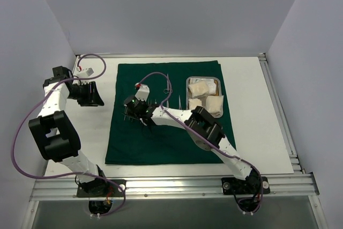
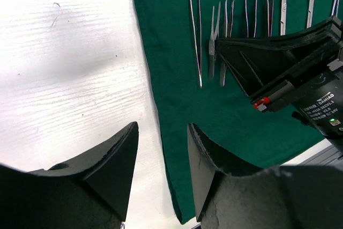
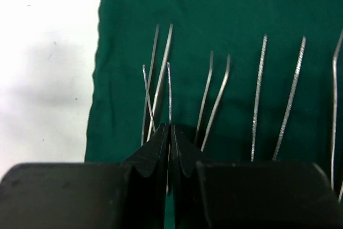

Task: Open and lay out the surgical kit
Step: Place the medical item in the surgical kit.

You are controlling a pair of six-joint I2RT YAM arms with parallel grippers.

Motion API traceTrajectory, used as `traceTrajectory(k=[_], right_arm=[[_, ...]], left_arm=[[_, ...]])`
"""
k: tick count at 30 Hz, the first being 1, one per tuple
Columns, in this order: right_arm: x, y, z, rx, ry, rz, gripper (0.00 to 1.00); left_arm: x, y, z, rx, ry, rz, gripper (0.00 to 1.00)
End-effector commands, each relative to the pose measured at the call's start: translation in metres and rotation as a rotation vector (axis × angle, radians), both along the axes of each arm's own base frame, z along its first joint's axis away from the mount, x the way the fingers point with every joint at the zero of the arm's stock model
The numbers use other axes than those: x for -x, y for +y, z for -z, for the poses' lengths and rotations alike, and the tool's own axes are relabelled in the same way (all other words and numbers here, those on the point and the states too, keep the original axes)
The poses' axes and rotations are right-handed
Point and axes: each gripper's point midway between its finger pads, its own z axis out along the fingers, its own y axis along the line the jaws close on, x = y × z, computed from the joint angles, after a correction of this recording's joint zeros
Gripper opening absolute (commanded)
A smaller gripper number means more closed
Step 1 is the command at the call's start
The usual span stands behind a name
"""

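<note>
Right claw [image 3: 171,132] clenched on slim forceps [image 3: 169,87]; left claw [image 2: 162,128] released, empty. Green drape [image 1: 161,146] spread, several instruments [image 3: 292,95] in row; gauze [image 1: 214,104] not yet out of tray [image 1: 203,78].

The white table [image 1: 257,132] carries a dark green cloth [image 1: 134,148] (spread flat across its middle).

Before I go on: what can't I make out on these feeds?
Right wrist: the right gripper's fingers hide the forceps' near ends.
Left wrist: the right gripper covers several forceps' lower ends; the top edge cuts off others.
Top view: forceps too small to count; the right arm covers part of the cloth; gauze hides most of the tray.
</note>
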Motion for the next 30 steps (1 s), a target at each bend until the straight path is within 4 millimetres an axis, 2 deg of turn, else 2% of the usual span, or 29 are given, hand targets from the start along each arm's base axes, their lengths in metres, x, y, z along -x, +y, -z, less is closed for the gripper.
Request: traceTrajectory(k=[1,9,21,30], right_arm=[[-0.006,-0.001,-0.042,-0.087,-0.043,0.087,0.0],[-0.003,-0.009,-0.038,-0.124,-0.029,0.135,0.0],[-0.012,-0.015,-0.024,-0.126,-0.004,0.156,0.0],[-0.015,-0.014,-0.024,-0.135,-0.002,0.141,0.0]], left_arm=[[-0.008,0.0,-0.001,0.009,-0.043,0.021,0.51],[-0.007,0.002,-0.003,0.006,-0.048,0.02,0.5],[-0.007,0.001,-0.003,0.01,-0.05,0.02,0.5],[-0.009,0.001,-0.002,0.014,-0.046,0.018,0.5]])
